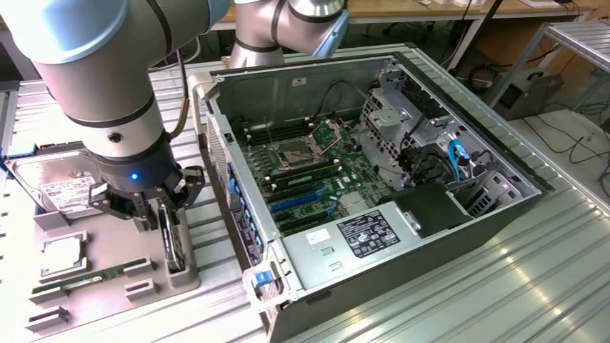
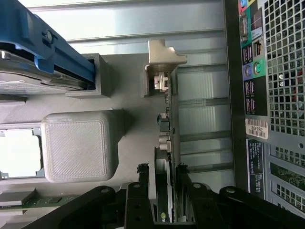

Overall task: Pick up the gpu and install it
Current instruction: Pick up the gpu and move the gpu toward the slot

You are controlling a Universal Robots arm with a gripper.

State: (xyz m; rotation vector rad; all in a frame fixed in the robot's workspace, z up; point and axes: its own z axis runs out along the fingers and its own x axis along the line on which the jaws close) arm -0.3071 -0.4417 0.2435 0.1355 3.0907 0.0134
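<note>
The end effector (image 1: 160, 213) stands partly open. Its 2 fingers (image 2: 142, 191) straddle the gpu (image 1: 173, 246), one close on each side of the card's edge, and no grip is closed on it. The gpu stands on edge in a slot along the right edge of the grey tray (image 1: 114, 246), at the exterior view's left, just beside the open computer case (image 1: 286, 86). Room is tight: the case's rear wall lies near on one side, a raised tray block (image 2: 78, 145) on the other. The arm (image 1: 105, 86) descends almost vertically over the tray, with the hard drive (image 1: 57, 187) at the tray's far left. Tray and case rest on the ribbed bench (image 1: 533, 286).
</note>
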